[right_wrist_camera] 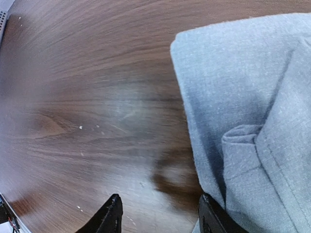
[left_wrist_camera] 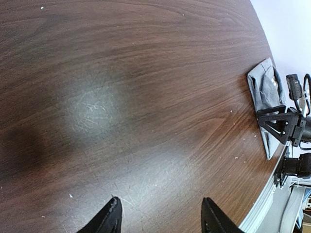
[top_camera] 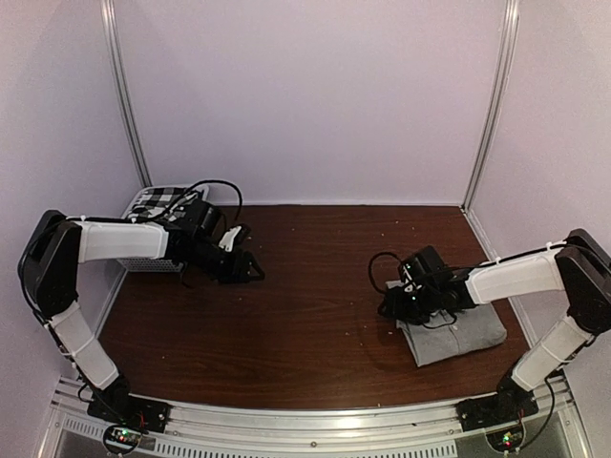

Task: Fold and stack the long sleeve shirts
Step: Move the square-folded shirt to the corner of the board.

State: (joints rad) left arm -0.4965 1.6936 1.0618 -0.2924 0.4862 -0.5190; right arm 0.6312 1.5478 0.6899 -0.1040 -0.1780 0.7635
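Two shirts are lying well apart: the grey shirt (top_camera: 458,334) folded on the desk (top_camera: 315,286) beneath the right hand (top_camera: 396,307), the checked shirt (top_camera: 158,200) in the basket (top_camera: 153,260), which the left arm is partly blocking. The left hand (top_camera: 250,270) is hovering over the desk. Both hands are standing apart, empty.

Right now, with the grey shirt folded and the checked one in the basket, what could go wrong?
1. The right gripper hangs open with one finger at the edge of the grey shirt; pulling away could catch a flap and undo the fold.
2. The checked shirt lies in the basket beside the open left gripper; lifting it could drag the basket along.
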